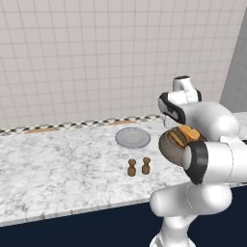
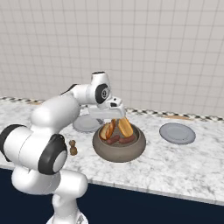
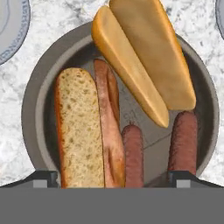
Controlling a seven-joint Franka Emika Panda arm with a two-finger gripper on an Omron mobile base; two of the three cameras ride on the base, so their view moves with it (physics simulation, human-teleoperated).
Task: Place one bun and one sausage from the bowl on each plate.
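Overhead, the Franka arm's gripper (image 3: pixel 112 177) hangs above the taupe-brown bowl (image 2: pixel 119 146) on the marble counter (image 1: pixel 62 169), its two dark fingertips (image 3: pixel 41 178) spread wide with nothing between them. Inside the bowl lie a split bun (image 3: pixel 142 59) leaning on the rim, a second bun (image 3: pixel 78 127) with its crumb side up, and what appear to be two sausages (image 3: pixel 133 155), though the pile makes the count uncertain. One grey plate (image 2: pixel 177 133) sits to the right of the bowl, another plate (image 1: pixel 132 137) to the left, both bare. Two small brown shakers (image 1: pixel 139 167) stand near the counter's front.
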